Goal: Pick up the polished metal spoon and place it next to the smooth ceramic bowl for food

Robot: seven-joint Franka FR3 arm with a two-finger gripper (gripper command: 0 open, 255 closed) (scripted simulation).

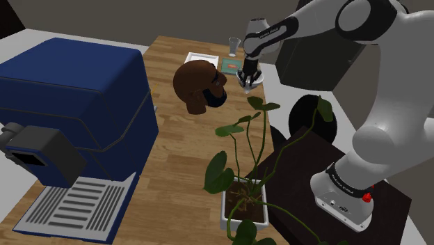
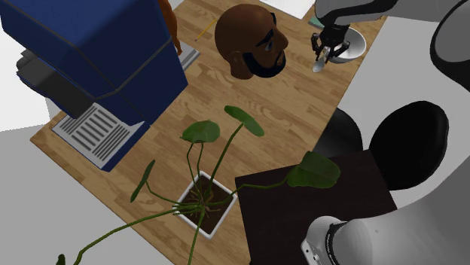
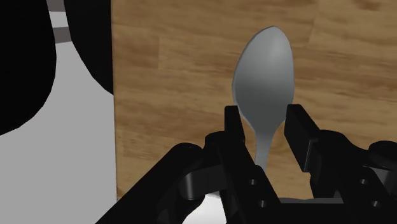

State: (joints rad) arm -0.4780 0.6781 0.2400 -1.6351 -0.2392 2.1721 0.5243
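Black is the claw (image 3: pixel 264 121), and its two fingers (image 3: pixel 235 127) pinch the grey spoon (image 3: pixel 264 70) at its thin neck. So the claw is closed on the spoon. The spoon hangs with its round end away from the claw, over the wood bench (image 2: pixel 286 105), just beside the white bowl (image 2: pixel 357 44).

To do this step well, I think the claw should go down slowly. It should lay the spoon flat on bare wood near the bowl, not in it, and only then let go.

The spoon's handle end is hidden inside the claw. The claw covers part of the bowl. I cannot tell how high the spoon hangs above the bench.
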